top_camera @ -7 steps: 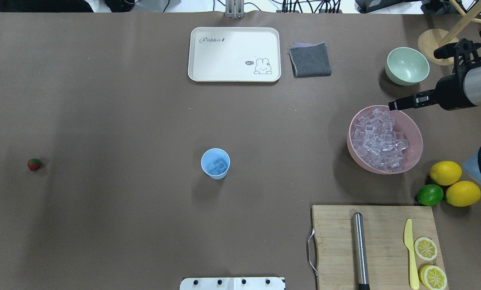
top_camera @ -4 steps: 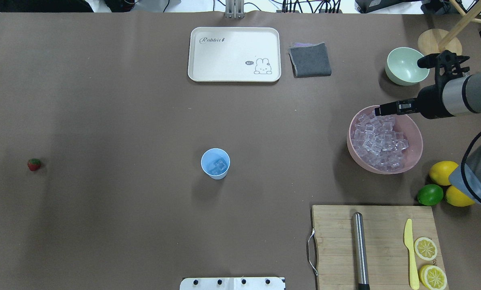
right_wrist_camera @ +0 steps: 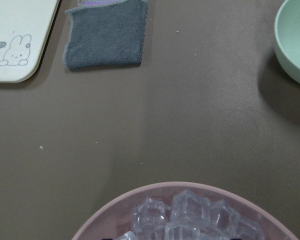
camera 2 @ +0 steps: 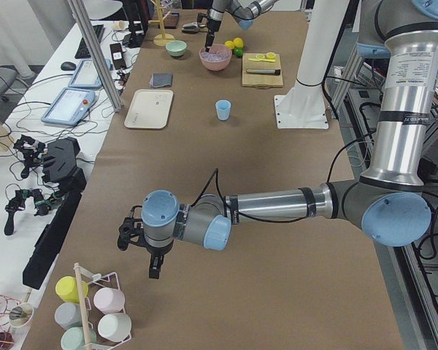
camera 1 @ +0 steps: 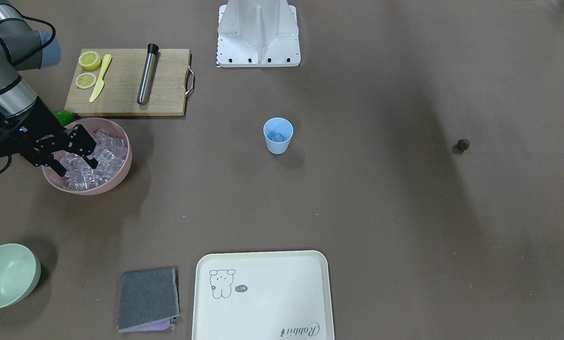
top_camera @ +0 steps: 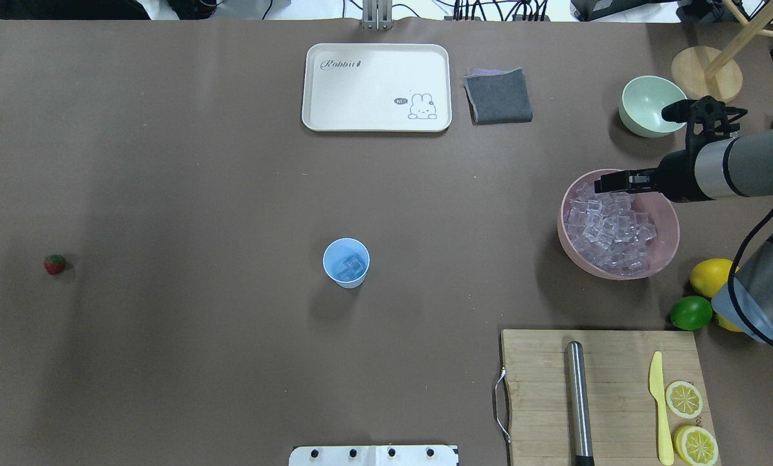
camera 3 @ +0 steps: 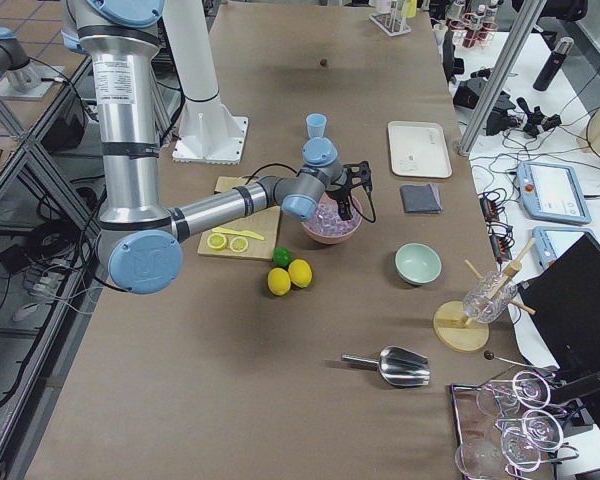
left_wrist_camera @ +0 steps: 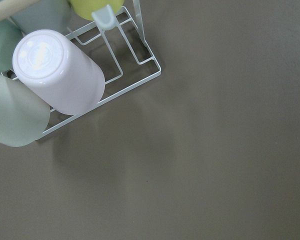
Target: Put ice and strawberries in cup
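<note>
I've got the R tool (camera 1: 77, 168) spread open with nothing between the fingers. The tips point down over the ice (top_camera: 610, 226) piled in the pink bowl (top_camera: 662, 217). It's at the bowl's side nearest the green bowl (top_camera: 649, 103). I can't tell whether the tips touch the cubes. R wrist cam gets only the pink rim and a few cubes at the bottom, w/ the grey cloth (right_wrist_camera: 104, 34) and a corner of the tray (right_wrist_camera: 20, 35) beyond.

The cup (top_camera: 346, 262) stands upright mid tabletop (top_camera: 199, 194), well apart from the pink bowl, w/ clear ice already in its bottom. The strawberry (top_camera: 55, 264) lies alone far out on the robot's left side, well apart from the cup and about level w/ it in the overhead cam.

I see the L tool (camera 2: 155, 268) only in the left side cam. It hangs pointing down over bare tabletop near the mug rack (camera 2: 95, 317), and I can't tell if it's released or clenched. L wrist cam shows just the rack's wire frame and mugs, no fingers.

Lemons (camera 3: 290, 276) and a lime (top_camera: 691, 312) sit between the pink bowl and the board (top_camera: 542, 388).
</note>
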You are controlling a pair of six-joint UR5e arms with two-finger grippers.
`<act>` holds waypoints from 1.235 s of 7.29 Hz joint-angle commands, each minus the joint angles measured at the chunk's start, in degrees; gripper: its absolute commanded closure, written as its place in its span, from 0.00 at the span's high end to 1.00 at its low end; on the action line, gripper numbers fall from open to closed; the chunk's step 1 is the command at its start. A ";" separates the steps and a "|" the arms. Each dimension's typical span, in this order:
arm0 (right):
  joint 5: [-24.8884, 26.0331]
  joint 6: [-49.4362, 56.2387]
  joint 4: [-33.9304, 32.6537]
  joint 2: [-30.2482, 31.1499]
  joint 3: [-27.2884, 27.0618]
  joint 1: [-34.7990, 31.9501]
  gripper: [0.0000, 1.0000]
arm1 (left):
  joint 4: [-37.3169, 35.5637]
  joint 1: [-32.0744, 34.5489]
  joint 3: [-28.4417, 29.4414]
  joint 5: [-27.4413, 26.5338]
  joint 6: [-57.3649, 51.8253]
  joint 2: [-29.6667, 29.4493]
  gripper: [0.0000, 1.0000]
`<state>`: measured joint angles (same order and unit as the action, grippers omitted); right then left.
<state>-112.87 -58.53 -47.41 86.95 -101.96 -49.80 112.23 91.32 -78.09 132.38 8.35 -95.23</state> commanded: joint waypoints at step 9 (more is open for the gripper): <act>7.13 -7.74 -0.14 -0.46 1.59 3.48 0.84 | 0.09 -0.09 -0.14 0.07 0.00 -0.39 0.98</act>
<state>-106.06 -66.26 -47.55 86.40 -100.45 -46.36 112.27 91.27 -78.22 132.38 8.35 -95.62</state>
